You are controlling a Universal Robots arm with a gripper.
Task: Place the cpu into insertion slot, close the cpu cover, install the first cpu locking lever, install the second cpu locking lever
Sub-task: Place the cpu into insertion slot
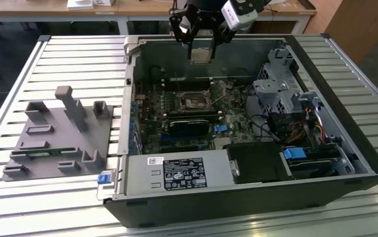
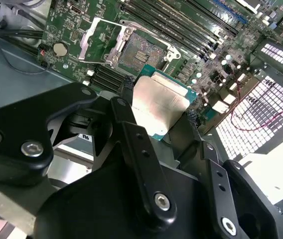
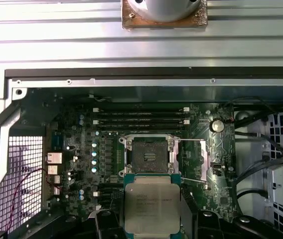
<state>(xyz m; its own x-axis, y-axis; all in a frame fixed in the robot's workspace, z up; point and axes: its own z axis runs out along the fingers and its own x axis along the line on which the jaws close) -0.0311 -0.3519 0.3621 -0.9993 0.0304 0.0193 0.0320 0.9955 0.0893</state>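
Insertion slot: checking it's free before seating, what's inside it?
The insertion slot shows only its bare dark contact field. The cpu, in the gripper, hides the board beside it.

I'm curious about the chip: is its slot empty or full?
Empty: the insertion slot shows its bare dark centre, while the gripper holds the cpu in the air.

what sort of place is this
Probably a robotics lab bench: an open black desktop computer case lies on a slatted aluminium table, a black robot gripper holds a silver-grey square cpu above it, and a grey parts fixture stands beside.
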